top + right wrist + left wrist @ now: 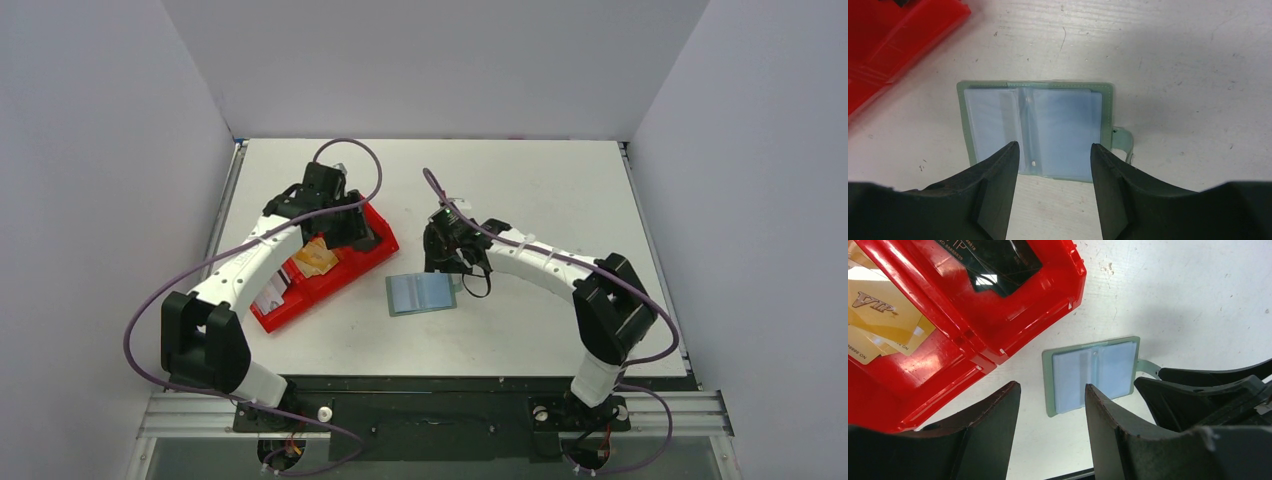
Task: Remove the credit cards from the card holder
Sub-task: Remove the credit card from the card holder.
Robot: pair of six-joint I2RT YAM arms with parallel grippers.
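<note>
Left wrist view: the left end effector point(1053, 390) stands open, its two dark fingers well apart and gripping nothing. Beyond the fingers, at 1 o'clock, the card holder point(1093, 372) lies spread open and flat on the white tabletop point(1188, 300), pale blue sleeves up. At 10 o'clock sits the red tray point(1013, 330), with tan-yellow credit cards point(883, 315) in one compartment and a dark card point(998, 262) in the next.

Right wrist view: the right end effector point(1054, 150) is likewise open and empty, its fingers above the holder's near edge; whether they touch it I cannot tell. The holder's tab point(1123, 137) juts out at 3 o'clock.

Top view: the holder lies near the tabletop's middle, just beside the tray's 4 o'clock corner. The left end effector is over the tray, and the right one is at the holder's 1 o'clock.
</note>
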